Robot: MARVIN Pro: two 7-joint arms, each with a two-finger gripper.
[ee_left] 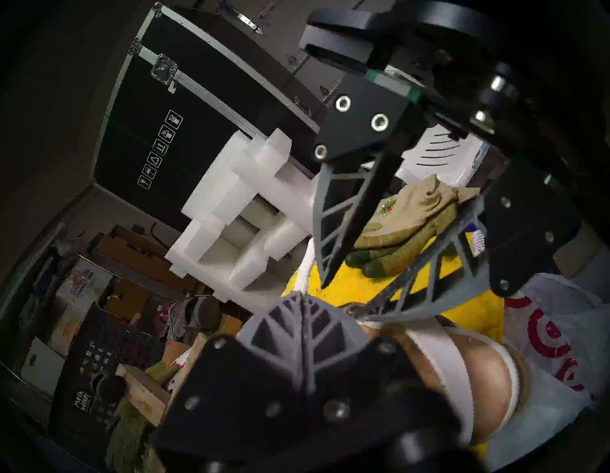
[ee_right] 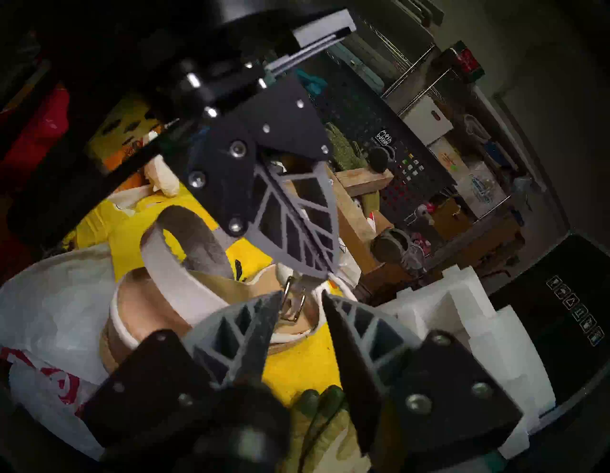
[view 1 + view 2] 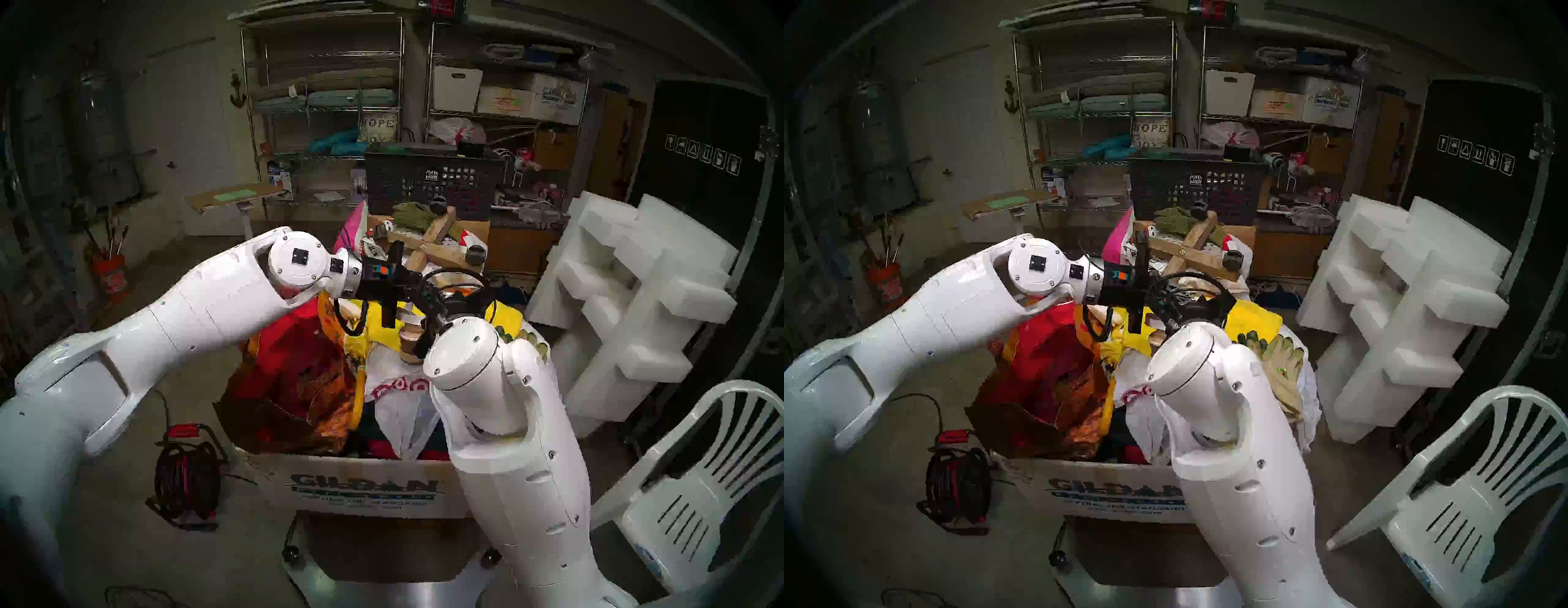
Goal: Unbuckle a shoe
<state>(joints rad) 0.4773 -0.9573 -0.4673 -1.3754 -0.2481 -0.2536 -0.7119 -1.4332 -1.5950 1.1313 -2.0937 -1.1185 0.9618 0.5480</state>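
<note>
The wedge sandal (image 2: 185, 297) lies on a yellow cloth (image 2: 297, 366) at the centre of the right wrist view, its wide white strap (image 2: 171, 261) arching up at centre left and its cream insole showing beneath. A metal buckle (image 2: 293, 302) on the thin ankle strap stands just above the lower middle of the frame. The right gripper (image 2: 302, 297) has its fingers (image 2: 251, 333) spread, one tip on each side of the buckle and close to it; whether they touch it cannot be told. The left gripper (image 2: 321, 272) reaches down from the upper middle with its fingers pressed together, the tips meeting at the strap just above the buckle; what they pinch is hidden.

In the left wrist view the sandal (image 1: 468, 373) fills the lower right, with the right gripper's fingers (image 1: 333, 214) spread above it at centre. A green work glove (image 1: 406, 231) rests on the yellow cloth at centre right, and a white plastic bag (image 1: 561, 330) with red rings lies at the right edge.

In the head views both arms meet over a cardboard box (image 3: 360, 488) piled with clutter in the middle of the frame; white foam blocks (image 3: 636, 297) stand at the right.
</note>
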